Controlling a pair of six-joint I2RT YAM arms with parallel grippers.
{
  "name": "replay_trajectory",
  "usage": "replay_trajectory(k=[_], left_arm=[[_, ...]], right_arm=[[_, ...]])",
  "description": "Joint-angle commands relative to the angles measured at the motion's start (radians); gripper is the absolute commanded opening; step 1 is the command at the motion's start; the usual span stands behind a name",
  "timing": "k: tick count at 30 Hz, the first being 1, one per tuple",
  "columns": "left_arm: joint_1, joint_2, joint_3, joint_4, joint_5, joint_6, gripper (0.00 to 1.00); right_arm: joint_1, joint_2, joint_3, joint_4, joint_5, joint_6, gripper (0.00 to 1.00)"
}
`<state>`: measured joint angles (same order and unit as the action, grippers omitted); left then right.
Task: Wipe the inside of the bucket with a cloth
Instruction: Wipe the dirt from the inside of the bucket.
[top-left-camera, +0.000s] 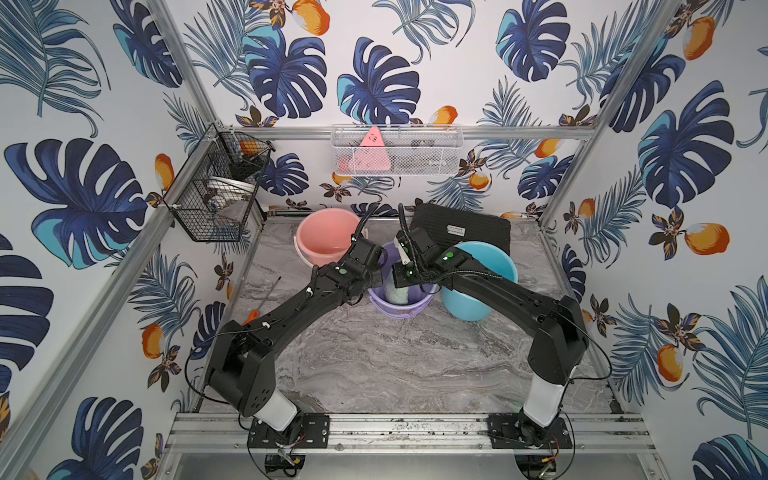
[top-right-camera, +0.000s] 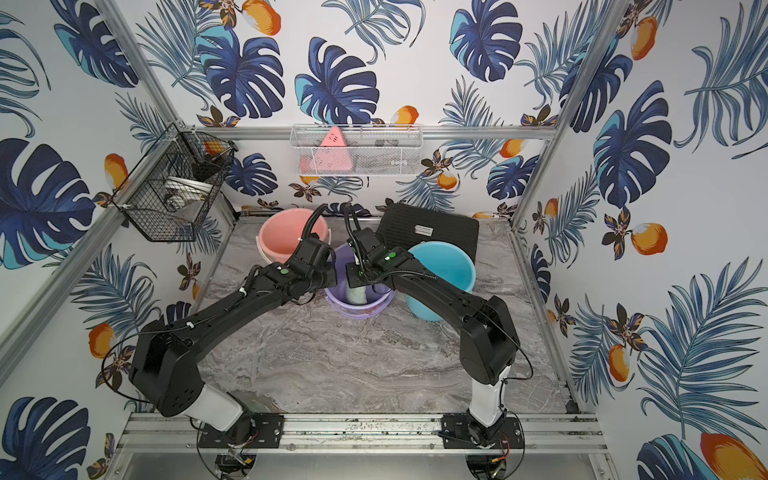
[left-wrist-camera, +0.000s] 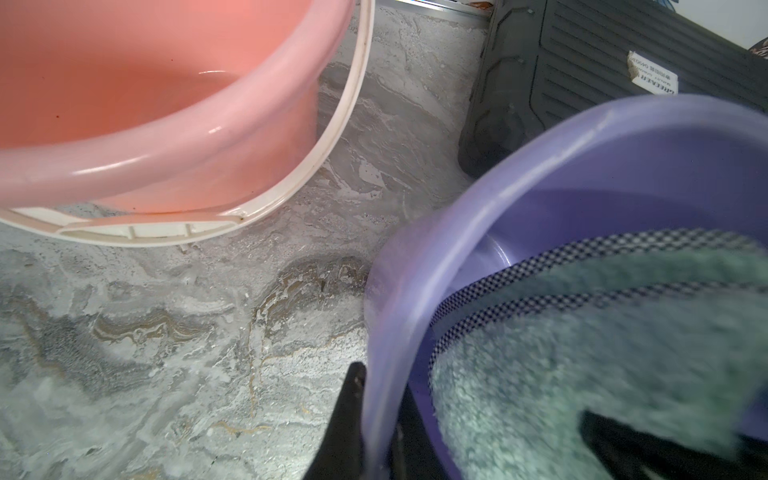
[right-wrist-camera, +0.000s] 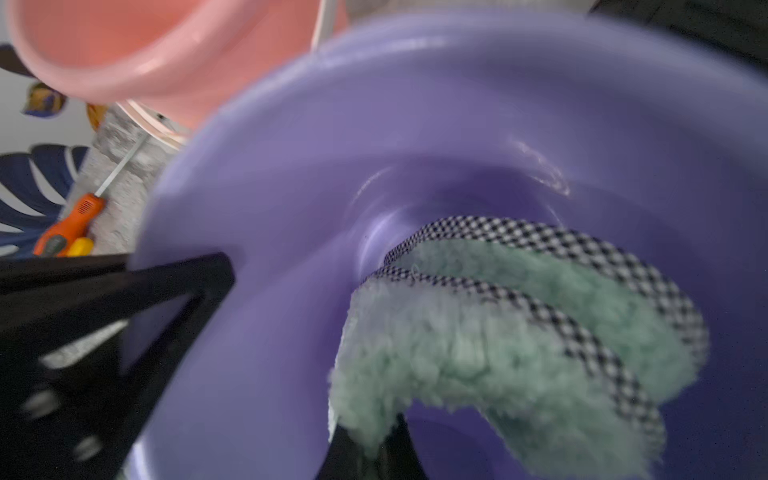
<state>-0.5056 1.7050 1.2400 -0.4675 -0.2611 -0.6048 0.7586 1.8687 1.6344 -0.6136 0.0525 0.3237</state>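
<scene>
Small lilac plastic bucket (top-left-camera: 399, 311), wall pinched by left gripper (left-wrist-camera: 377, 434); fluffy pale grey-green cloth (right-wrist-camera: 457, 361) inside, clamped in right gripper (right-wrist-camera: 369, 452).

Left arm (top-left-camera: 286, 309) and right arm (top-left-camera: 498, 291): matte black angular links on white base segments (top-left-camera: 277, 409). A green dot (top-left-camera: 343, 272) marks each wrist; ribbed black cables (top-left-camera: 361, 226) run alongside.

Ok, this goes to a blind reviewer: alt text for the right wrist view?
A fluffy pale green cloth, pinched by the right end effector, curls inside a purple bucket. The left end effector grips its rim; a pink bucket and orange screwdriver lie beyond.
</scene>
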Motion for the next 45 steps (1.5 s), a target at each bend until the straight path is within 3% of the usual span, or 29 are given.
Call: replay_trajectory(k=[1,12,18,22,25,33,38,42,45], left_arm=[[-0.001,-0.017,-0.026,0.031,0.012,-0.004,0.00],[-0.001,-0.047,-0.079,0.044,0.083,-0.036,0.00],[-0.002,-0.075,-0.112,0.046,0.109,-0.044,0.00],[-0.007,-0.091,-0.129,0.036,0.101,-0.046,0.00],[-0.021,-0.087,-0.119,0.010,0.079,-0.047,0.00],[-0.049,-0.125,-0.143,-0.005,0.040,-0.085,0.00],[-0.062,-0.128,-0.145,-0.019,0.022,-0.095,0.00],[-0.067,-0.135,-0.150,-0.037,-0.008,-0.116,0.00],[-0.075,-0.150,-0.169,-0.032,-0.053,-0.124,0.00]], right_arm=[[0.008,0.050,0.011,-0.051,0.040,-0.038,0.00],[0.014,0.212,0.060,-0.085,0.131,-0.022,0.00],[0.012,0.307,0.110,-0.140,0.269,0.044,0.00],[0.004,0.371,0.144,-0.189,0.285,0.095,0.00],[0.007,0.395,0.148,-0.205,0.203,0.119,0.00],[0.017,0.311,0.033,-0.016,-0.300,0.098,0.00],[0.018,0.226,-0.039,0.101,-0.519,0.116,0.00],[0.018,0.171,-0.081,0.183,-0.626,0.132,0.00],[0.018,0.128,-0.100,0.193,-0.575,0.135,0.00]])
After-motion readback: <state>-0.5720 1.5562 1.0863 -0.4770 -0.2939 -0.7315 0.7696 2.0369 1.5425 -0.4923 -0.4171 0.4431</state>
